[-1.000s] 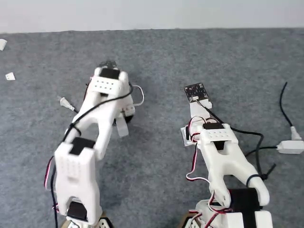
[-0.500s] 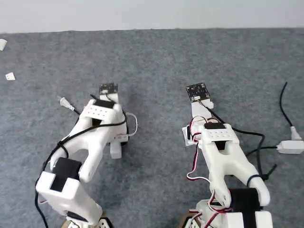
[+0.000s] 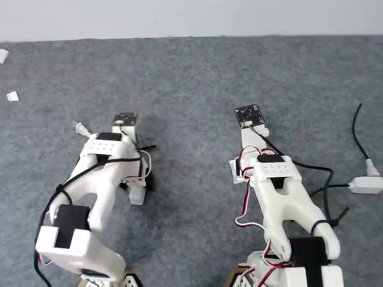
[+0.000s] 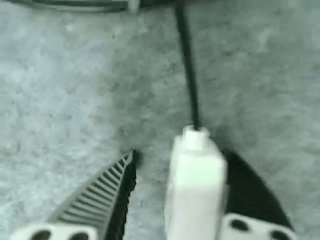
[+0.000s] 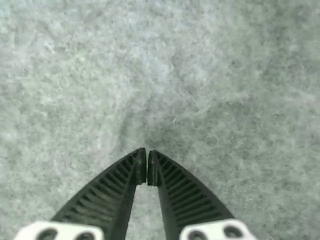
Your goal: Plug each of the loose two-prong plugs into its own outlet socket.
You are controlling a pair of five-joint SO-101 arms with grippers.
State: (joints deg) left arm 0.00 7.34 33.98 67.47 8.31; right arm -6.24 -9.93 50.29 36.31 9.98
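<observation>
A white plug (image 4: 195, 185) on a black cord (image 4: 186, 60) is between the open fingers of the left gripper (image 4: 177, 155), low over the grey carpeted worktop (image 3: 191, 78). The cord is seen running straight away from the plug's far end across the carpet. In the high view the plug (image 3: 137, 194) is seen as a pale block at the near right of the left arm's wrist, at the left of the scene.

The right gripper (image 5: 146, 167) is clenched on nothing, its ribbed black fingers (image 5: 112, 197) meeting at the tips just above bare carpet. The right arm is folded over it near the middle of the worktop.

A second plug (image 3: 81, 128), small and white, is seen lying on the carpet just left of the left arm. A white block (image 3: 365, 184) with black cords attached is seen at the right edge, well apart from both arms. Two white scraps (image 3: 12, 95) are seen at the far left edge.
</observation>
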